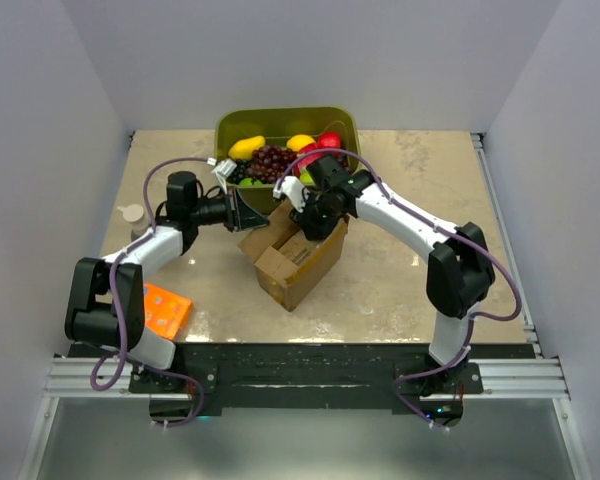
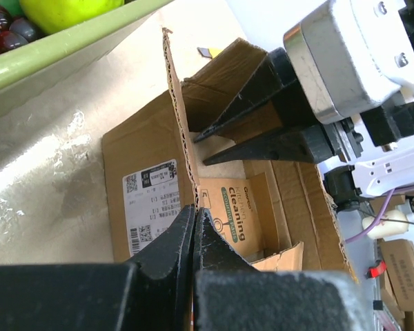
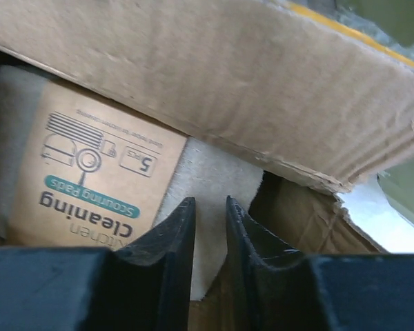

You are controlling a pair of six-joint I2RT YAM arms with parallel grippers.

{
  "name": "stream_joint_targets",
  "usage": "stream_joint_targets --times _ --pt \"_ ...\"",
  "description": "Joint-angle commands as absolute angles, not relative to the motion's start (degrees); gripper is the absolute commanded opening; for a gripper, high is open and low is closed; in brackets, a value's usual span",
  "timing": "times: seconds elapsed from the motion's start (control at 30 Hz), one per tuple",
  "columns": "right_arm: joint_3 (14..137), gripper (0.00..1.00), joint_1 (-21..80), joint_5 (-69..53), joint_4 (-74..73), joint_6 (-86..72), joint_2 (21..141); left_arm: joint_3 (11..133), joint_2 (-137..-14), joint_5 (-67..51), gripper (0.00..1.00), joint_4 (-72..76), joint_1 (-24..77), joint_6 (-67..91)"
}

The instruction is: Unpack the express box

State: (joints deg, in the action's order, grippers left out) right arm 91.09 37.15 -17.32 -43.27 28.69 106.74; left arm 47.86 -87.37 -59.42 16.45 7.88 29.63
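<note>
The express box (image 1: 298,265) stands open mid-table, a white label (image 2: 150,201) on its side. My left gripper (image 1: 248,212) is shut on the edge of its upright left flap (image 2: 178,117), which rises from between the fingertips (image 2: 194,209). My right gripper (image 1: 316,222) reaches down into the box, its jaws a little open (image 3: 209,203) with nothing between them. Below it lies a cardboard-sleeved pack of cleaning scouring pads (image 3: 90,172), with a pale grey pad (image 3: 217,172) right under the fingertips. The left wrist view shows this pack (image 2: 238,214) too, with the right gripper (image 2: 200,150) above it.
A green bin (image 1: 346,122) of fruit stands just behind the box, its rim (image 2: 69,48) close to the held flap. A flat orange box (image 1: 166,308) lies near the left arm's base. A small white round thing (image 1: 132,212) sits at the left edge.
</note>
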Motion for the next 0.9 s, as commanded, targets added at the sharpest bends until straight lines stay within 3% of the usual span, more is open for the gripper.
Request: stream_joint_targets --times 0.0,0.13,0.3,0.43,0.53,0.67,0.87 --pt "92.0 0.33 36.8 -12.3 -47.0 30.1 105.0 50.5 -87.0 -59.9 0.0 13.9 7.8 24.5" --pt "89.7 0.45 35.9 -13.5 -47.7 28.8 105.8 50.4 -86.7 -59.9 0.0 13.8 8.0 23.8" --pt "90.2 0.47 33.9 -26.4 -51.0 29.3 110.0 50.7 -86.7 -60.1 0.0 13.8 8.0 23.6" --pt "91.1 0.38 32.4 -39.2 -53.8 32.1 113.1 51.0 -87.0 -60.4 0.0 14.3 8.1 24.1" --pt "91.8 0.29 32.4 -41.3 -54.8 34.5 113.2 51.0 -87.2 -60.5 0.0 14.5 8.1 24.1" --pt "94.2 0.0 32.5 -40.7 -56.1 36.8 110.5 50.9 -86.9 -60.2 0.0 14.6 8.1 24.3" --pt "97.9 0.0 32.4 -38.9 -53.6 34.6 102.3 51.2 -86.8 -59.4 0.0 14.2 8.1 23.6"
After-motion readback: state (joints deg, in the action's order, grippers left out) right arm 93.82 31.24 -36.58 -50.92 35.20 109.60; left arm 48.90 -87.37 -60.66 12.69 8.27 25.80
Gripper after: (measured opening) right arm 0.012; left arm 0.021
